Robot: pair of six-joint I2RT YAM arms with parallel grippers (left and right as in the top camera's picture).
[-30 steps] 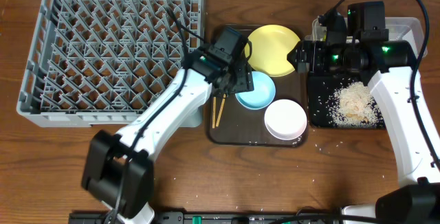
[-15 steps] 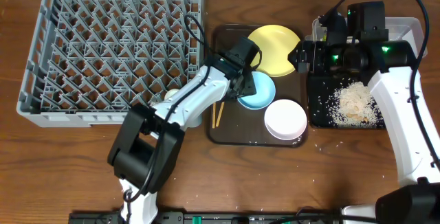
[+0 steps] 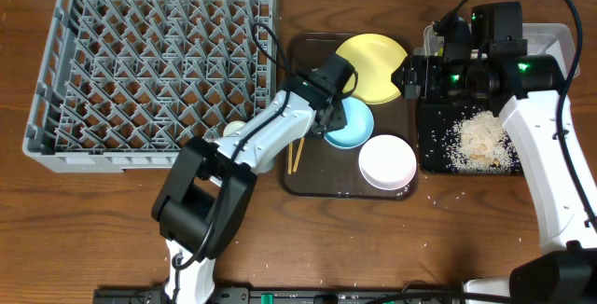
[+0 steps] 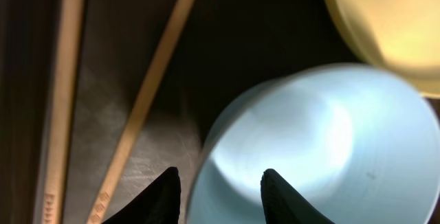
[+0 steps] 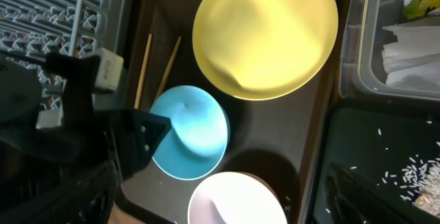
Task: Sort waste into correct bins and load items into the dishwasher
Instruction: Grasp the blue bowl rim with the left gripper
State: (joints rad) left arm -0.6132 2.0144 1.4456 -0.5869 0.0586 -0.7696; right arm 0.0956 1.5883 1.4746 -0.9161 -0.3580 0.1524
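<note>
My left gripper is open with its fingers either side of the near rim of the light blue bowl on the brown tray. Two wooden chopsticks lie left of the bowl. The yellow plate and white bowl are also on the tray. My right gripper is open and empty, above the tray's right edge. The grey dish rack is at the left, with a small white cup at its front right corner.
A black tray holds loose rice. Behind it, the clear tub holds the white napkin and the green-and-yellow wrapper. A few rice grains lie on the table's front.
My left gripper has moved down and right, from beside the yellow plate onto the blue bowl's rim, and its arm has swung round. The right arm has not moved.
</note>
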